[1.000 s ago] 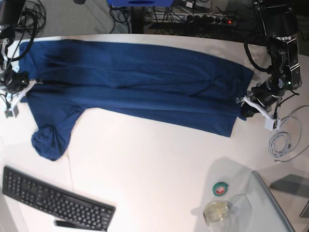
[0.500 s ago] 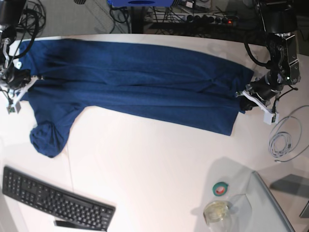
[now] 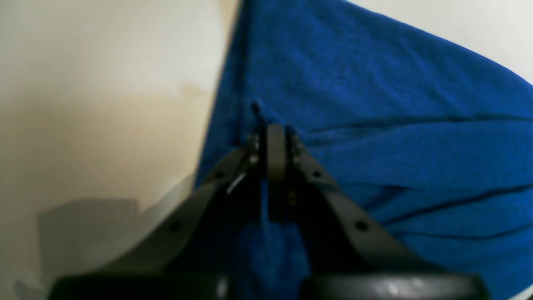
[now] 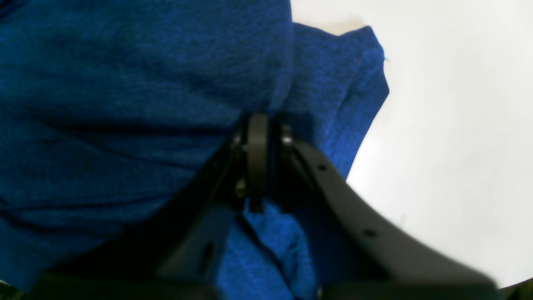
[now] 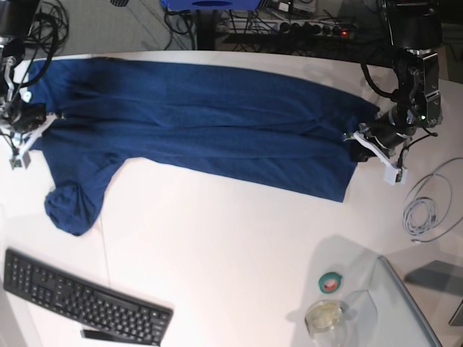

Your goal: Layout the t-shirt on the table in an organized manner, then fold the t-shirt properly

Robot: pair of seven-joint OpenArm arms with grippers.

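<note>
Left hand: clenched tight on the hem edge of the plain dark navy-blue cloth t-shirt.
Right hand: pads nearly together, cloth bunched around them — gripped or let go, I cannot tell.
T-shirt: stretched long across the white smooth tabletop, one sleeve drooping toward the black keyboard.

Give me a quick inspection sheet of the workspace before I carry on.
Surface: white table, mostly bare in front.
Job's things: t-shirt stretched across the far side, one sleeve bunched toward the keyboard.
Clutter: keyboard, green tape roll, small clear dish.
Grippers: left gripper shut on the t-shirt's edge; right gripper at the opposite edge, grip unclear.
Cables: coiled white cable on the table.
Surroundings: power strip and wires behind the table.
</note>
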